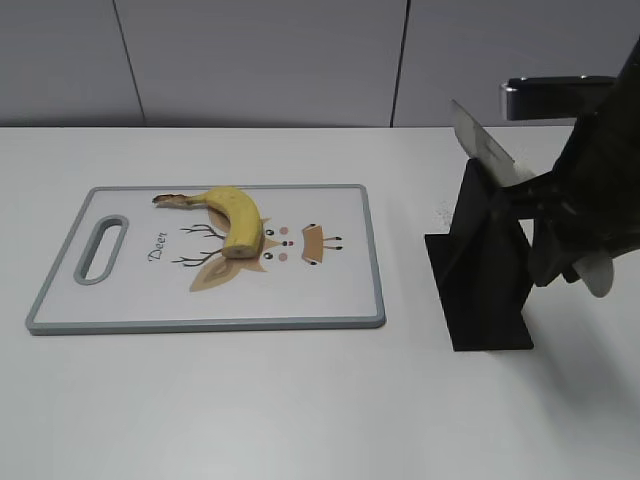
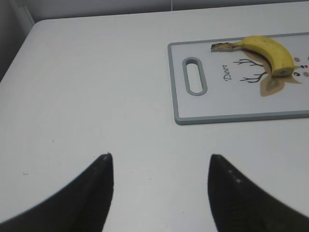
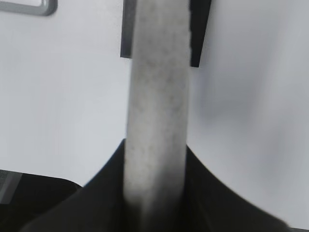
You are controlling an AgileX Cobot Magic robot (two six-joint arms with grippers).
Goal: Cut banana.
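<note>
A yellow banana (image 1: 233, 217) with one cut end lies on a white, grey-rimmed cutting board (image 1: 330, 300) with a deer print; both also show in the left wrist view, banana (image 2: 268, 50), board (image 2: 231, 116). My right gripper (image 1: 555, 205) is shut on the speckled grey handle of a knife (image 3: 155, 96), whose blade (image 1: 485, 150) rises above a black knife stand (image 1: 480, 270). My left gripper (image 2: 159, 164) is open and empty over bare table, left of the board.
The white table (image 1: 300, 400) runs to a grey wall at the back. The black stand's base plate (image 1: 490, 330) sits right of the board. The table's left edge shows in the left wrist view (image 2: 19, 43).
</note>
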